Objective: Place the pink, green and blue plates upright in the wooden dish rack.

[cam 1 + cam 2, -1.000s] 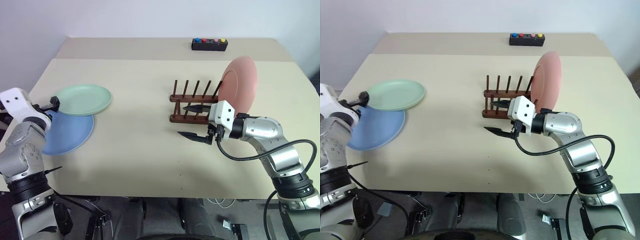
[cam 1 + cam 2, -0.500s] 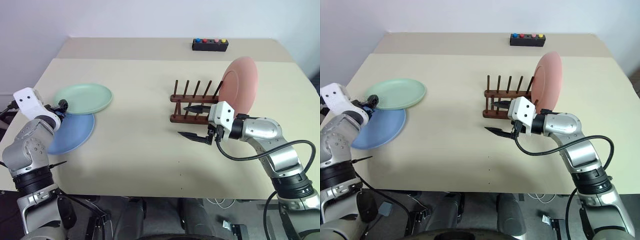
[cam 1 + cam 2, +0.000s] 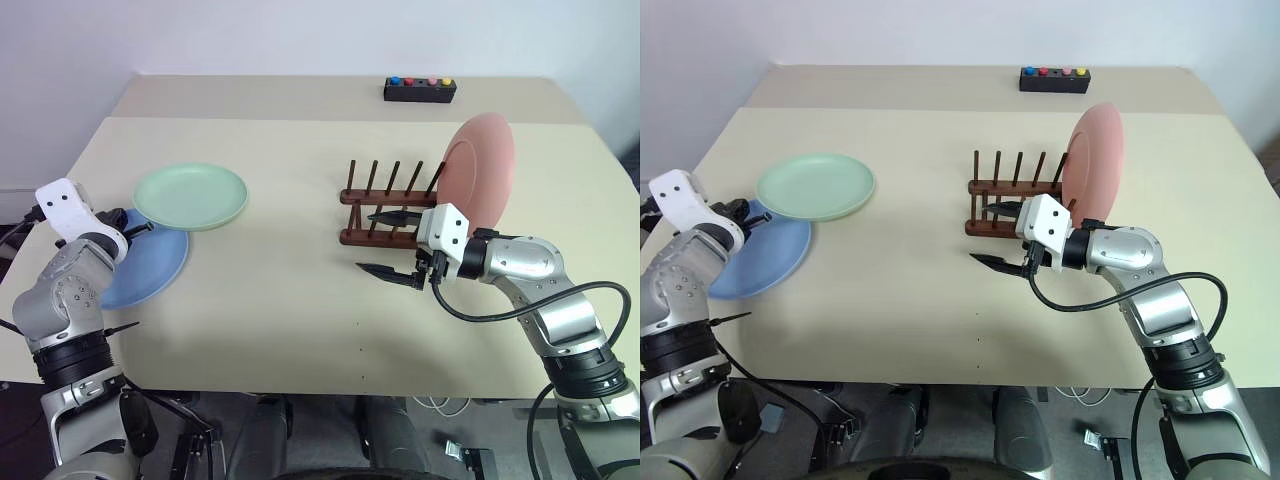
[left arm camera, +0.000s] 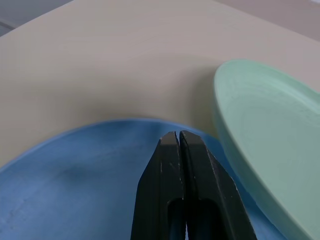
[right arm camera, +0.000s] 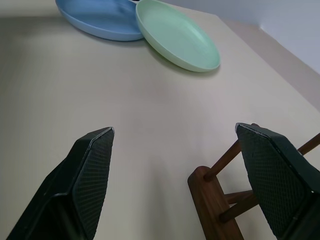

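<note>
We find the left gripper (image 4: 179,142) closed empty over the blue plate (image 3: 150,262) near the desk's (image 3: 300,300) left edge. The right gripper (image 3: 390,243) stands apart beside the wooden dish rack (image 3: 385,205).

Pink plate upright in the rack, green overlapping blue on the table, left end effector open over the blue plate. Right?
Not quite. The left end effector is shut, as the left wrist view shows. The rest holds: pink plate upright in the rack, green plate overlapping blue plate.
</note>
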